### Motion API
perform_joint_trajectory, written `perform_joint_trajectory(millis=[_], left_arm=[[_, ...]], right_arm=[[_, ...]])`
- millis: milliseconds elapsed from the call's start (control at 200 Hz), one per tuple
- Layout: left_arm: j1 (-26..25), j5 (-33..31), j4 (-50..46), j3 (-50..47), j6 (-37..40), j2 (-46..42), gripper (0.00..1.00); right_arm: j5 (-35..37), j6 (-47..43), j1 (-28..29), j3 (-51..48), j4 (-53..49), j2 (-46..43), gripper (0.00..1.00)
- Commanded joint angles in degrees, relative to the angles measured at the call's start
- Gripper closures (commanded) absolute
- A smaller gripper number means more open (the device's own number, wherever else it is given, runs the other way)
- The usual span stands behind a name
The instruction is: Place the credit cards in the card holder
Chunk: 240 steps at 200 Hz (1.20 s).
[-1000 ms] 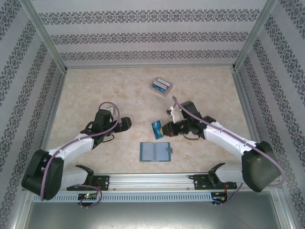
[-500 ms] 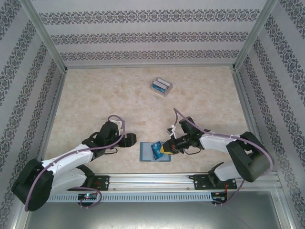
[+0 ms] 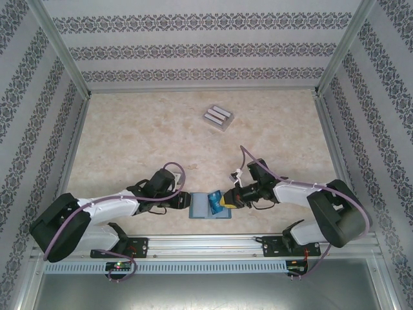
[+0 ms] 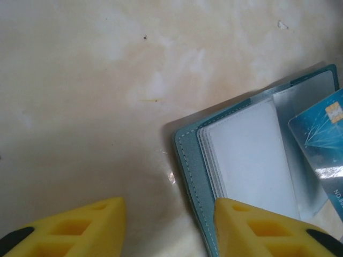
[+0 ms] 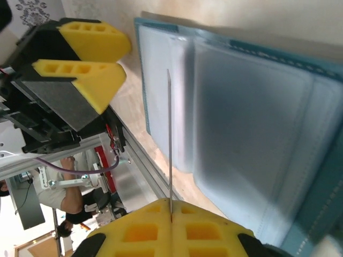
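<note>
The card holder (image 3: 205,208) lies open near the front rail, teal outside with pale pockets (image 4: 252,155) inside. My right gripper (image 3: 227,200) is shut on a blue credit card (image 3: 216,197) and holds it over the holder's middle. In the right wrist view that card (image 5: 169,134) stands edge-on above the pockets (image 5: 241,128), pinched between the right gripper's (image 5: 171,206) yellow pads. My left gripper (image 3: 186,202) sits at the holder's left edge. It is open, its jaws (image 4: 169,206) straddle the teal border, and one fingertip (image 4: 252,225) rests over the pocket side. The card's chip end (image 4: 321,134) shows at the right.
A small clear box lies at the back centre of the table. The metal rail (image 3: 206,244) runs just in front of the holder. Patterned walls enclose the table on three sides.
The left gripper has slid right to the holder's left edge and its jaws have narrowed. The right gripper has carried the card forward and down over the open holder.
</note>
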Motion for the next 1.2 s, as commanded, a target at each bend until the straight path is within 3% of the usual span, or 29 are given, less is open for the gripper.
perform_joint_trajectory(millis=[0,365,739,909,1194], left_arm=[[-2.1,3.0,2.1,1.3,0.5,3.4,0.55],[-2.5,2.9,3.1,2.1,0.3,6.4,0.64],[-2.6,3.2,3.6,2.6,-0.1,7.5,0.71],[-2.6,2.5,3.1,2.7,-0.5,7.3,0.73],[-2.6,2.0,4.2,1.2,-1.0,6.7,0.78]], right_arm=[[-1.9,-0.4,-0.1,-0.9,2.6,2.1,1.00],[-2.8,0.1,0.5,0.3,6.2,4.3,1.00],[-2.4,0.5,3.1,1.8,9.6,12.4,0.98],[0.6,5.7,4.1,1.6,13.5,12.2,0.94],[12.3,12.6,7.5,0.2,15.4,4.9,0.89]])
